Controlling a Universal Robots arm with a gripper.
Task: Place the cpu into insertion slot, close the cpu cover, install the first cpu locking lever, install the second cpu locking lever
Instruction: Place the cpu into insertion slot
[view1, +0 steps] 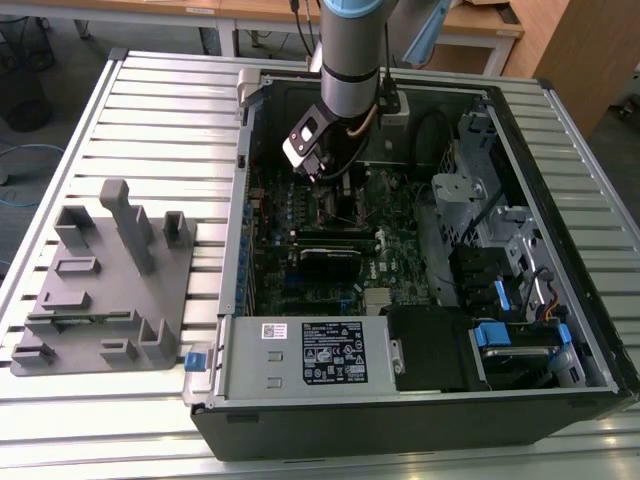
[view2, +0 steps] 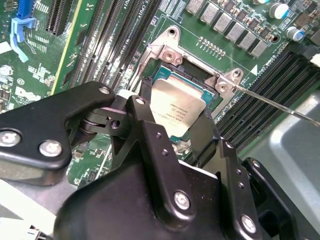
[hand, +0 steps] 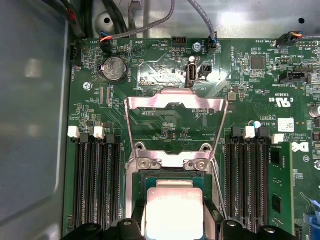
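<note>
You have the gripper (view1: 322, 165) down inside the open computer case (view1: 400, 425), in the upper middle of the exterior view, with the case lying on the slatted bench (view1: 150, 100). In both wrist views the fingers (view2: 143, 120) (hand: 127, 229) are closed against two opposite edges of the chip (view2: 177, 102) (hand: 172, 207). They hold it flat at the socket (hand: 172, 176), though I cannot tell whether it is fully seated or just above. The cover (hand: 175, 102) stands tipped back, clear of the socket, and a thin lever (view2: 272, 104) sticks out to one side, so nothing seems to block the way down. To do this step well, hold the chip level and square to the black frame. Match its corners and notches to the socket before you release any weight, and never press: it should settle by itself. Any release should be gentle and straight, so you neither drag the chip nor brush the memory slots (hand: 95, 185) flanking the socket.
</note>
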